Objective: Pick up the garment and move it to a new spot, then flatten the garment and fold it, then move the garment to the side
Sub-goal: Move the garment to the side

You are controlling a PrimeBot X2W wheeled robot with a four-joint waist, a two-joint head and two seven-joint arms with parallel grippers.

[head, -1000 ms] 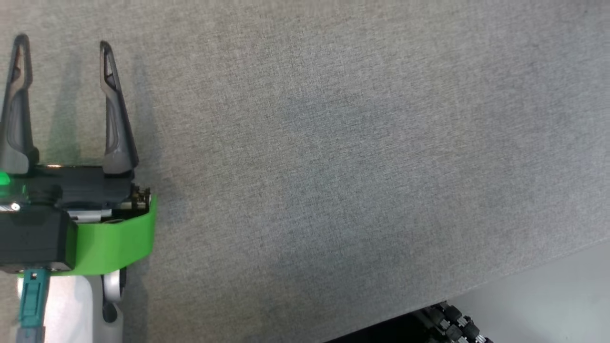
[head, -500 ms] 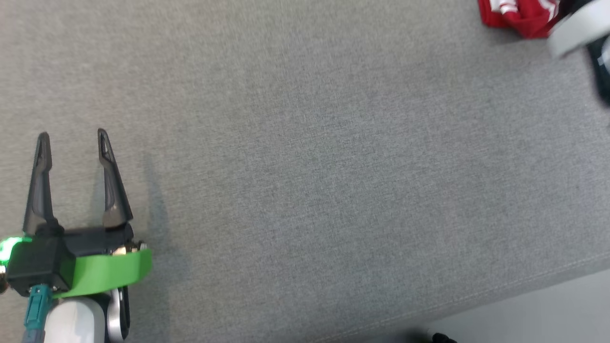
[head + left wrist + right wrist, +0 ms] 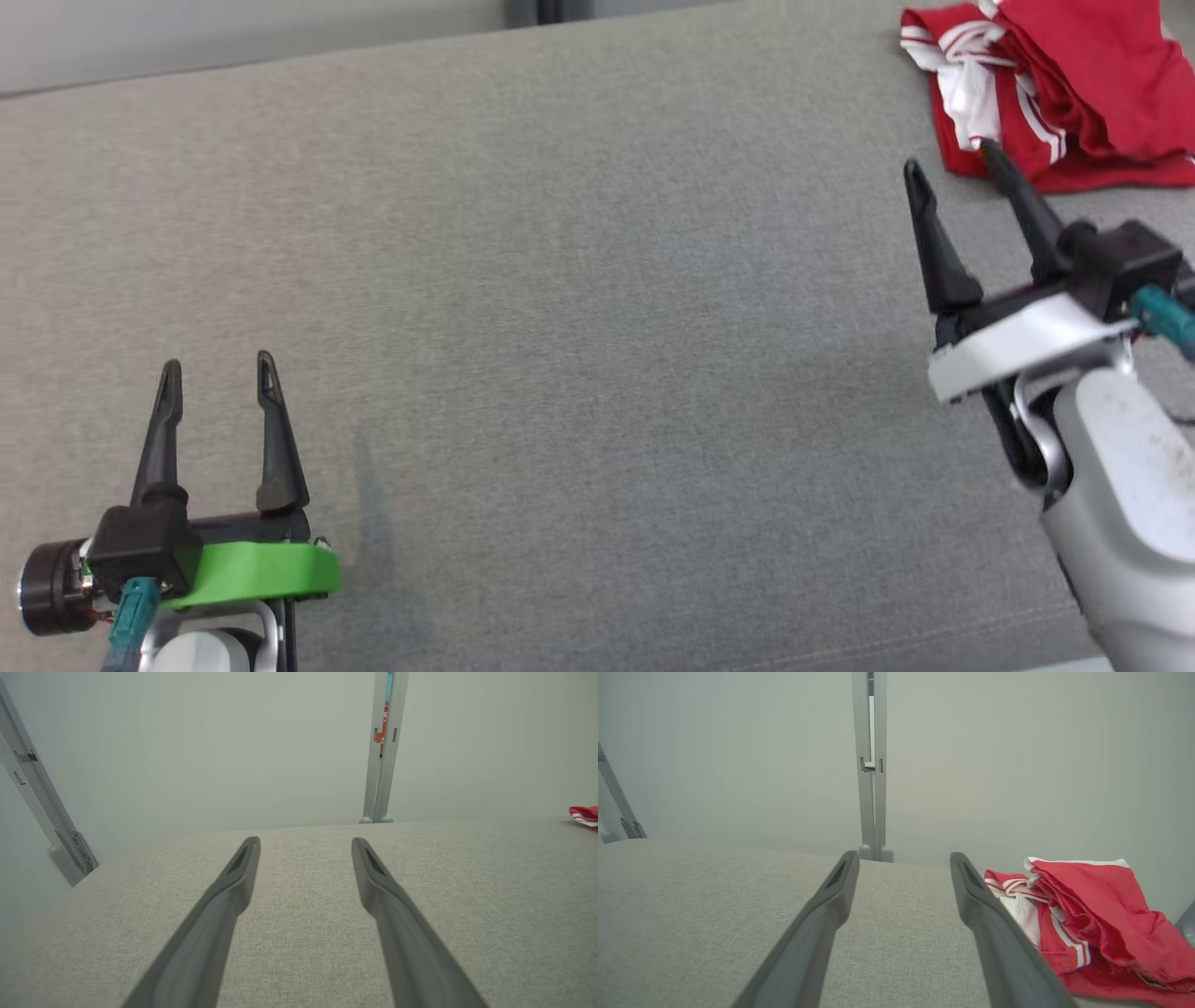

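My right gripper (image 3: 947,157) has its two dark fingers spread wide with nothing between them. It points level, past the left side of the red cloth garment with white stripes (image 3: 1074,84). The garment lies bunched in rumpled layers at the far right corner of the broad grey woven-fabric surface (image 3: 597,327).

In the head view one fingertip overlaps the garment's hem, but I cannot tell whether it touches. In my right wrist view the garment sits just beside the right-hand finger, not between the two.

My left gripper (image 3: 218,366) is just as wide and empty. It is held some way above bare cloth, well apart from the garment and out of the way.

A heap like this at the side fits either a garment waiting to be picked up or a loosely folded one set aside. Nothing lies between my fingers and it. Beyond the far edge stand a grey metal post (image 3: 871,765) and a pale wall (image 3: 1017,765).
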